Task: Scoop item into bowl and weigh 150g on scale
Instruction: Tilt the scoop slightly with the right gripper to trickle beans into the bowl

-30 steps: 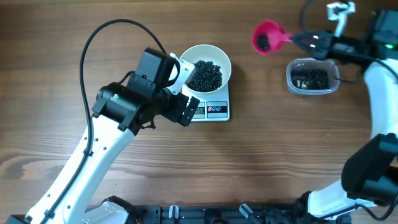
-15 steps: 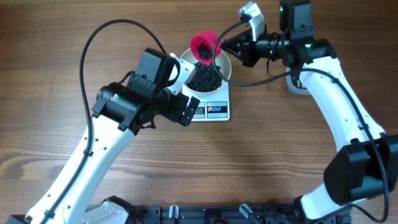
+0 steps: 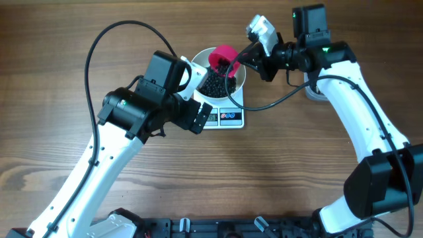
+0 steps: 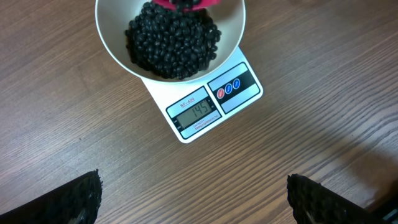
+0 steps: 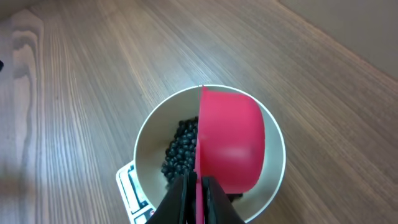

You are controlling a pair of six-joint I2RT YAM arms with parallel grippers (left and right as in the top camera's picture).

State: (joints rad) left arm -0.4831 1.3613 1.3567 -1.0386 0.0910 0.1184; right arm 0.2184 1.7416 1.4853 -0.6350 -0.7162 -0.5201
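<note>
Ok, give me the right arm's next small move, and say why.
Probably a slight further tip of the pink scoop so only a few more beans trickle out, then level it. The right gripper holds the scoop on its side over the white bowl, and the scale appears to read 145, just short of the 150 target.
</note>
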